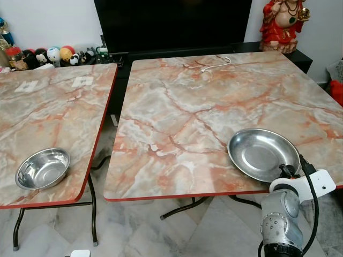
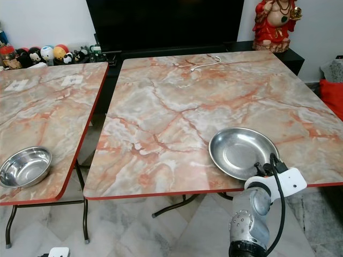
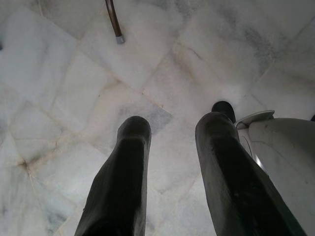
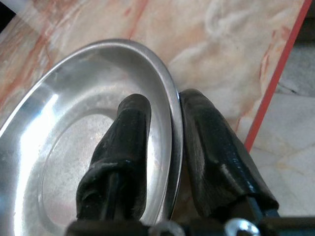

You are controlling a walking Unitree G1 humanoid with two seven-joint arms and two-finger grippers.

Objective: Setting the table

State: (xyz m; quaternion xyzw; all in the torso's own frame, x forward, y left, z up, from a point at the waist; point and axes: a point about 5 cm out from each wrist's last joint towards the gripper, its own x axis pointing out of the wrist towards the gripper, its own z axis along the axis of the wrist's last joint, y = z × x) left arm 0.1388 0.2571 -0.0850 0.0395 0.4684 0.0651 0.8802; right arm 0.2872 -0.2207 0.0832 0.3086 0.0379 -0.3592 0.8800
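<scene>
A shallow steel plate [image 1: 262,152] lies on the right marble table [image 1: 214,107], close to its red front edge. My right gripper [image 4: 165,101] is open around the plate's near rim, with one black finger [image 4: 128,137] inside the dish and the other under the rim outside it. On the left marble table [image 1: 48,107], a steel bowl [image 1: 43,167] stands upright near the front edge. My left gripper [image 3: 172,128] hangs open over the marble floor, nothing between its fingers.
A white cable [image 1: 214,63] lies at the far side of the right table. Two white labels [image 1: 82,81] sit on the left table. A dark TV [image 1: 171,24], small toys [image 1: 48,55] and a red statue [image 1: 282,24] stand behind. A gap separates the tables.
</scene>
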